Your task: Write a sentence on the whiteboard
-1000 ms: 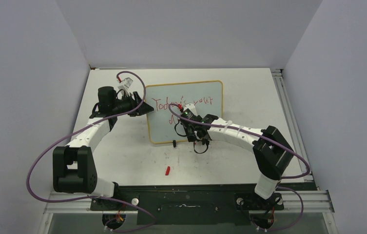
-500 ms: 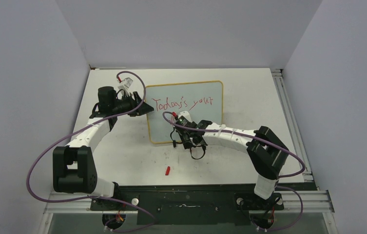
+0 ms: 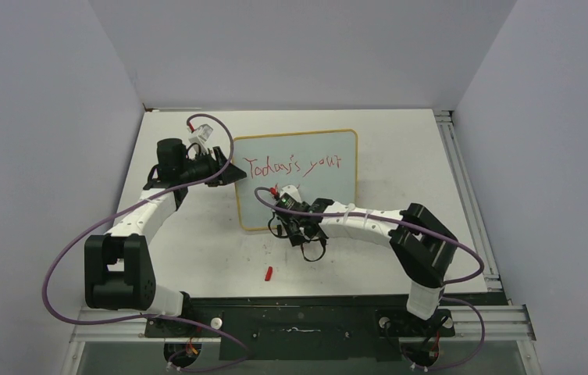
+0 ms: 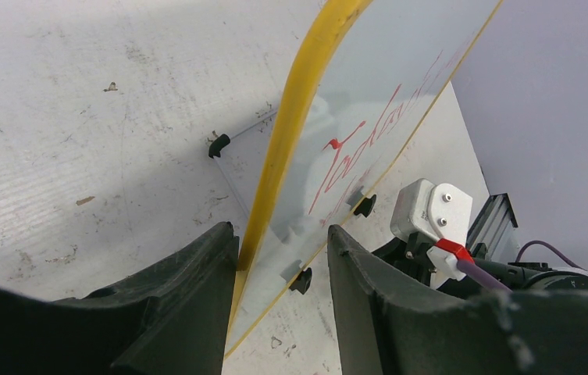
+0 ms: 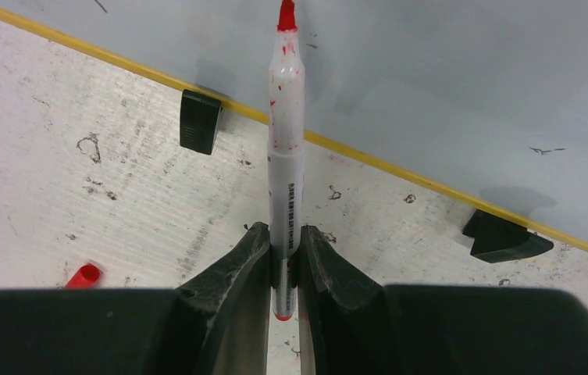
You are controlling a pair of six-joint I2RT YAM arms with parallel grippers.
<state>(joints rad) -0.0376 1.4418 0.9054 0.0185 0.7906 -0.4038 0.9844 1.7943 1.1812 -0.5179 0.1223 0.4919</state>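
one whiteboard (image 3: pixel 329 195), one marker (image 5: pixel 286 117), one red cap (image 3: pixel 269 273)

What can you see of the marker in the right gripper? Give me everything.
The marker is a slim white barrel, plastic by the look of it. It is smeared with red ink, with black print along its side, a bare red tip and a red rear end. The right gripper is shut on its rear part. It points out over the whiteboard, tip past the near frame; contact there cannot be told. A small red cap lies apart on the table.
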